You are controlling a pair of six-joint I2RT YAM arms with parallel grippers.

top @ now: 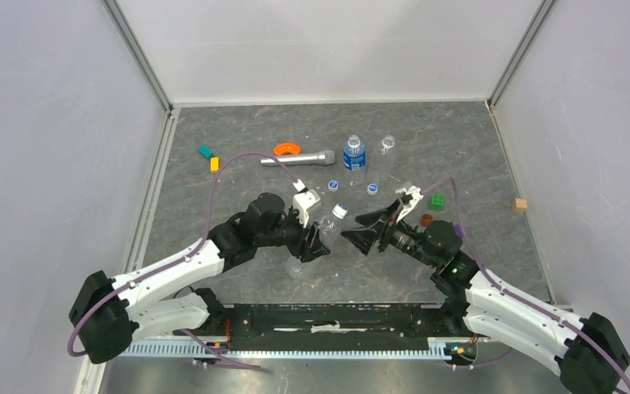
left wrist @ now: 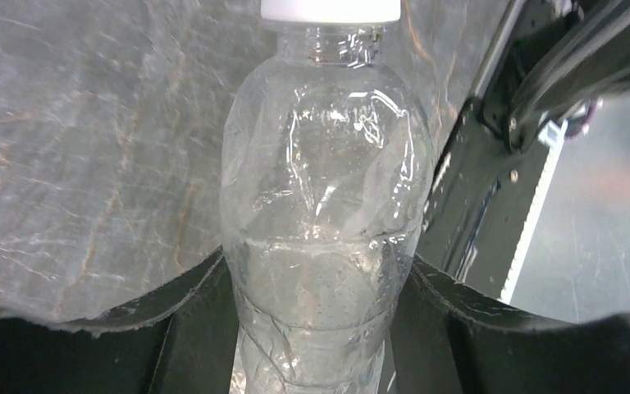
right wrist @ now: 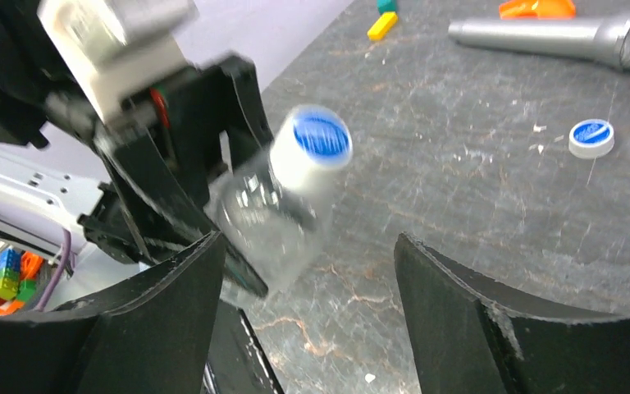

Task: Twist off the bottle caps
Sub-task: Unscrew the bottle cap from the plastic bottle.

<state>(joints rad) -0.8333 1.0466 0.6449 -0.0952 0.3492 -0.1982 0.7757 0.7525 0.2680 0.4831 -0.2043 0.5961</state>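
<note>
- While the left gripper (top: 316, 235) clamps a clear bottle (left wrist: 324, 205) by its body, the blue-topped cap (right wrist: 316, 144) sits on its neck.
- Right gripper (top: 350, 227) faces that cap, jaws spread, grasping nothing.
- Two loose caps (top: 333, 185) lie on the table (top: 459, 148) just beyond.

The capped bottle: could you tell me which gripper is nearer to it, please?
Left. The left gripper clamps the bottle; the right gripper, open, faces its cap without touching.

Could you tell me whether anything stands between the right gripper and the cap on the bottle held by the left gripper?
Nothing visible does. The open right gripper faces the cap across bare air; the left gripper clamps the bottle.
</note>
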